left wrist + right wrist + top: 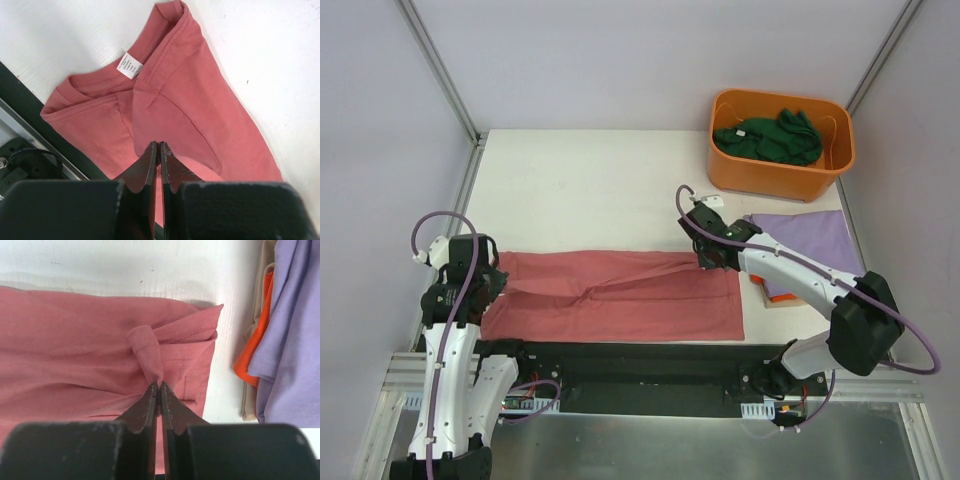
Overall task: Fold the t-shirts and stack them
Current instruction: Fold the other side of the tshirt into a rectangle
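The red-pink t-shirt [620, 297] lies folded into a long band along the table's near edge. My left gripper [492, 277] is shut on the cloth at its collar end [159, 145]; the collar and white label [129, 65] show ahead of the fingers. My right gripper [708, 258] is shut on a pinched-up fold at the hem end [160, 384]. The lavender-purple t-shirt [807, 240] lies folded at the right on top of an orange one [252, 345]. The dark green t-shirt [767, 138] is crumpled in the tub.
The rigid orange plastic tub [780, 175] stands at the back right corner. A beige layer [246, 402] lies under the folded stack. The black mounting rail [620, 365] runs along the near edge. Bare white table [590, 190] is behind the red shirt.
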